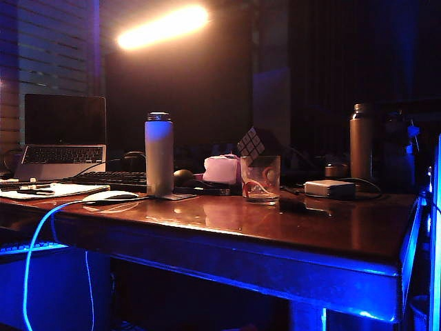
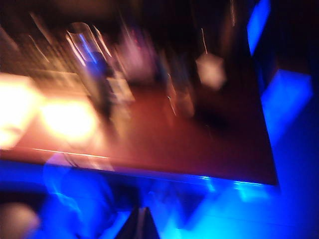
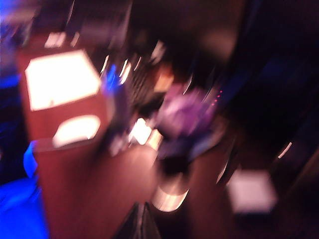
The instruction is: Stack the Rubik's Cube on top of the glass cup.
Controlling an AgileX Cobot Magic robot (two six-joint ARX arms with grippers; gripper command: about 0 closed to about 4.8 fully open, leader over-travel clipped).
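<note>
The glass cup [image 1: 260,179] stands on the brown table [image 1: 227,221], a red-and-white curl showing through it. The Rubik's Cube [image 1: 251,143] sits tilted on a corner just above the cup's left rim; whether it rests on the rim or stands behind it I cannot tell. Neither arm shows in the exterior view. Both wrist views are smeared by motion. My left gripper [image 2: 141,225] is off the table's near edge, its dark fingers pressed together with nothing between them. My right gripper [image 3: 140,223] hangs over the table, also shut and empty.
A tall white bottle [image 1: 159,155] stands left of the cup, and a pink-white lump [image 1: 221,169] lies behind it. At the right are a flat grey box with a cable [image 1: 329,188] and a brown bottle [image 1: 361,141]. A laptop [image 1: 63,138], keyboard, mouse [image 1: 110,196] and papers fill the left.
</note>
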